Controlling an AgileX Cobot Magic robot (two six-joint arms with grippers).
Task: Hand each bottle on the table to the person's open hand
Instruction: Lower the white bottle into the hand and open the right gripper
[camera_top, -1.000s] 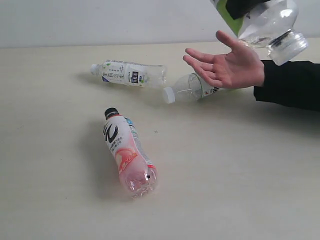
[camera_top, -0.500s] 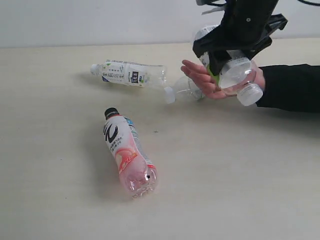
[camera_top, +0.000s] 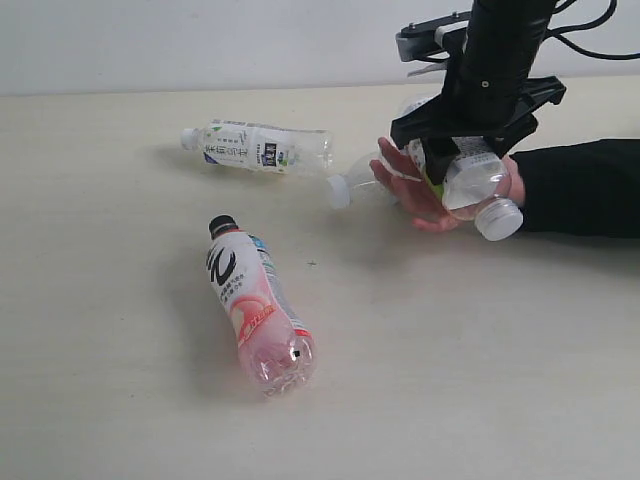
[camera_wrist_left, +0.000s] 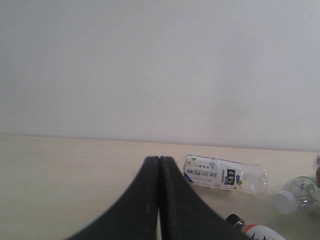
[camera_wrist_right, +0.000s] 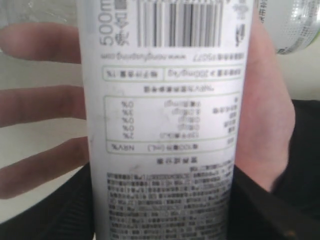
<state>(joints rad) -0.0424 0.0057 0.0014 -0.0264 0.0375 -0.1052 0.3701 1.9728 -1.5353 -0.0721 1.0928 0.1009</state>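
My right gripper (camera_top: 455, 160) is shut on a white-labelled bottle (camera_top: 470, 180), white cap pointing down, and the bottle rests in the person's open hand (camera_top: 408, 185). In the right wrist view the label (camera_wrist_right: 165, 115) fills the frame between the black fingers (camera_wrist_right: 55, 210), with the palm (camera_wrist_right: 265, 115) behind it. Three bottles lie on the table (camera_top: 450, 350): a pink-and-white one with a black cap (camera_top: 257, 305), a white-labelled one (camera_top: 255, 147), and a clear one (camera_top: 358, 180) partly hidden behind the hand. My left gripper (camera_wrist_left: 159, 162) is shut and empty, low over the table, pointing towards the white-labelled bottle (camera_wrist_left: 222, 174).
The person's black sleeve (camera_top: 580, 185) reaches in from the right edge. A pale wall (camera_top: 200, 40) runs along the table's far edge. The left wrist view also catches the clear bottle's white cap (camera_wrist_left: 286, 201) and the pink bottle's black cap (camera_wrist_left: 236, 219).
My right gripper has come down with the bottle from above the hand onto the palm. The hand has sunk a little. The bottles on the table have not moved.
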